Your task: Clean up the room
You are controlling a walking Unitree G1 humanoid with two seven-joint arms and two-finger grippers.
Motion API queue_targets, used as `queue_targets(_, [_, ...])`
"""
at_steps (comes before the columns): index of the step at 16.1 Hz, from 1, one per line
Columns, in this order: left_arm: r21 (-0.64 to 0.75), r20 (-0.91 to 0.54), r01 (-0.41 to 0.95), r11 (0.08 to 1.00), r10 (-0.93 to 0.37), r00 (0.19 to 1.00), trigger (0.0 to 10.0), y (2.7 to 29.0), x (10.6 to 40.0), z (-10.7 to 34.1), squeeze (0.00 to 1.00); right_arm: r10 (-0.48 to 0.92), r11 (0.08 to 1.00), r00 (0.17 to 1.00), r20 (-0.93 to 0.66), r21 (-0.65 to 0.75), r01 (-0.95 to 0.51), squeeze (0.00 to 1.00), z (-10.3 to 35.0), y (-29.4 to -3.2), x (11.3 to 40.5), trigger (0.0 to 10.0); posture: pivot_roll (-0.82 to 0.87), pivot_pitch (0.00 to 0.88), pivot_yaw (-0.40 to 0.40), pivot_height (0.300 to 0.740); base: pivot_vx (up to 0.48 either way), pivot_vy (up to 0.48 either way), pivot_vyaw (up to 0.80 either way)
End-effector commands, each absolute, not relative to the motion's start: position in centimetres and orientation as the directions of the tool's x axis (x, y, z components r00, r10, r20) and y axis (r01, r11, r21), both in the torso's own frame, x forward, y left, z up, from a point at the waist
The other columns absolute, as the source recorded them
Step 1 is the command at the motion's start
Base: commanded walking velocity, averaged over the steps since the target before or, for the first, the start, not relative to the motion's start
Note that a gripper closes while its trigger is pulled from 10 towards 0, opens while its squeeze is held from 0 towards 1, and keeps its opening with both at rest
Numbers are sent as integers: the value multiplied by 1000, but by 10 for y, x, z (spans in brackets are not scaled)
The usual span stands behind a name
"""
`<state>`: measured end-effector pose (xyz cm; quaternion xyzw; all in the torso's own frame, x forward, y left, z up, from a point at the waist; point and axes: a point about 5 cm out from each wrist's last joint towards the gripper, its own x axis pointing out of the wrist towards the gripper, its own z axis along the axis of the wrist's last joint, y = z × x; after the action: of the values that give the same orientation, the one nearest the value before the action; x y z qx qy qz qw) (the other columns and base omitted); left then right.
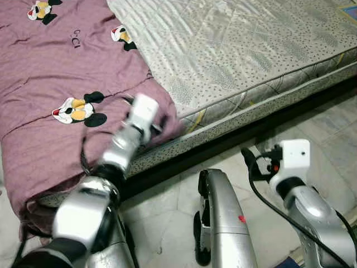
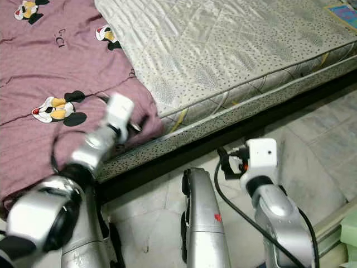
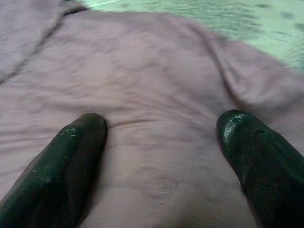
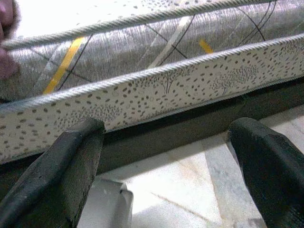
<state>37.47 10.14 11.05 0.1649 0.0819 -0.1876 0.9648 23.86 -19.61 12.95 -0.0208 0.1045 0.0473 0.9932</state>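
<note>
Right claw point(image 4: 164, 156): held low over the pale tiled floor point(image 1: 334, 134) beside the bed; fingers spread wide, nothing gripped; the mattress side is faced.
Left claw point(image 3: 161, 142): reached out over the near corner of the blanket; fingers wide apart with purple cloth between and under them; not closed on it, and contact cannot be told.
Blanket point(image 1: 50, 72): mauve quilted cloth printed with cartoon mice, spread over the bed's left part, its corner draped over the near edge.
Handling: judged soft, limp and light for its bulk; no stiffness to be relied on, so it will sag and trail.
Grip point: the draped corner point(image 1: 164, 120) or a raised fold is judged best, pinched deep.
Mattress point(image 1: 240, 50): bare, silvery quilted top, speckled side band with corded piping; firm and flat.
</note>
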Motion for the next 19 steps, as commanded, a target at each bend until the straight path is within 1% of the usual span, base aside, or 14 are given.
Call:
queue_targets(1, [308, -251, 421, 853, -354, 901, 10000, 93, 365, 96, 0, 86, 995, 974, -210, -22, -93, 0, 126, -194, 243, 10000, -183, 177, -35, 480, 0, 0, 0])
queue_targets(4, [324, -55, 217, 921, -210, 976, 10000, 104, 369, 119, 0, 113, 993, 982, -149, 46, -107, 0, 132, -179, 264, 10000, -150, 122, -34, 480, 0, 0, 0])
queue_targets(5, [319, -18, 191, 928, -195, 981, 10000, 105, 370, 125, 0, 126, 991, 984, -129, 55, -120, 0, 134, -174, 271, 10000, -140, 104, -33, 480, 0, 0, 0])
queue_targets(7, [304, 155, 126, 944, -179, 972, 10000, 108, 366, 155, 0, 154, 987, 986, -60, 66, -150, 0, 142, -161, 292, 10000, -103, 42, -31, 480, 0, 0, 0])
queue_targets(8, [301, 194, 104, 948, -167, 967, 10000, 111, 364, 162, 0, 162, 984, 986, -44, 77, -158, 0, 144, -157, 297, 10000, -103, 42, -31, 480, 0, 0, 0])
queue_targets(9, [276, 194, 79, 958, -136, 972, 10000, 117, 362, 164, 0, 168, 983, 985, -26, 84, -166, 0, 145, -152, 305, 10000, -85, 17, -39, 480, 0, 0, 0])
queue_targets(10, [134, 192, -8, 991, -18, 981, 10000, 132, 354, 166, 0, 158, 983, 987, -14, 92, -156, 0, 145, -147, 312, 10000, -49, 0, -41, 480, 0, 0, 0])
queue_targets(12, [-2, 192, -100, 995, 99, 976, 10000, 153, 338, 166, 0, 151, 982, 988, -10, 118, -149, 0, 146, -140, 321, 10000, -22, 0, -44, 480, 0, 0, 0])
queue_targets(14, [48, 199, -169, 984, 157, 967, 10000, 171, 313, 150, 0, 178, 975, 984, 10, 130, -178, 0, 143, -131, 326, 10000, 16, 0, -55, 480, 0, 0, 0])
queue_targets(15, [47, 167, -192, 980, 181, 969, 10000, 177, 302, 140, 0, 180, 971, 983, 26, 153, -182, 0, 144, -128, 329, 10000, 22, 0, -58, 480, 0, 0, 0])
queue_targets(16, [67, 131, -273, 960, 263, 956, 10000, 188, 287, 133, 0, 192, 966, 980, 56, 164, -199, 0, 146, -124, 332, 10000, 35, 0, -56, 480, 0, 0, 0])
queue_targets(17, [60, 115, -304, 951, 296, 948, 10000, 191, 283, 133, 0, 200, 966, 977, 75, 152, -209, 0, 148, -123, 334, 10000, 38, 0, -58, 480, 0, 0, 0])
queue_targets(18, [45, 104, -305, 951, 299, 949, 10000, 193, 281, 132, 0, 208, 963, 974, 93, 155, -221, 0, 150, -122, 335, 10000, 45, 0, -61, 480, 0, 0, 0])
queue_targets(19, [4, 118, -255, 967, 253, 960, 10000, 191, 281, 134, 0, 203, 965, 972, 116, 142, -219, 0, 155, -122, 339, 10000, 47, 0, -63, 490, 0, 0, 0])
